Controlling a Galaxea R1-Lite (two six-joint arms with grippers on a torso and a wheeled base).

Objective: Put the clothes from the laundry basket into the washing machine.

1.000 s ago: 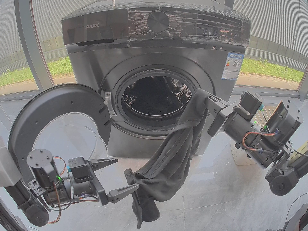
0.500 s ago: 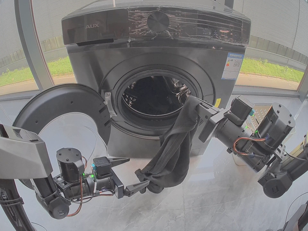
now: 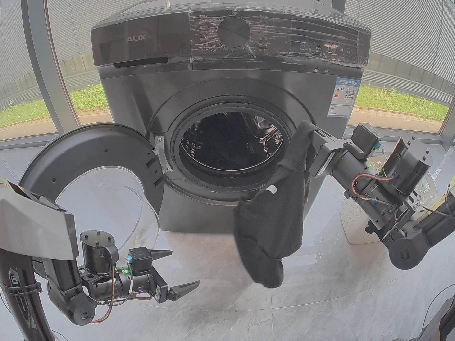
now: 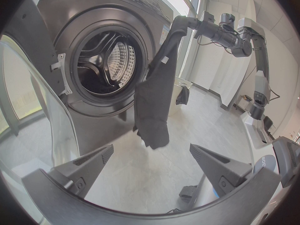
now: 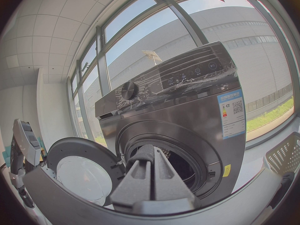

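A dark garment (image 3: 272, 223) hangs in front of the washing machine (image 3: 227, 72), just right of and below its open drum (image 3: 232, 143). My right gripper (image 3: 310, 140) is shut on the garment's top end, level with the drum's right rim; the right wrist view shows the closed fingers (image 5: 150, 172) with dark cloth (image 5: 142, 155) pinched at their tip. The garment's lower end hangs free above the floor. My left gripper (image 3: 185, 267) is open low at the left, apart from the garment (image 4: 156, 103). The white laundry basket (image 3: 353, 223) stands on the floor to the machine's right.
The machine's round door (image 3: 90, 166) is swung open to the left, above my left arm. Another dark cloth (image 4: 182, 96) hangs over the basket's rim (image 4: 184, 83). Bare tiled floor (image 3: 308, 304) lies in front of the machine.
My right gripper lifted the garment up and to the right. My left gripper drew back down and left, away from the garment's lower end, which now hangs free.
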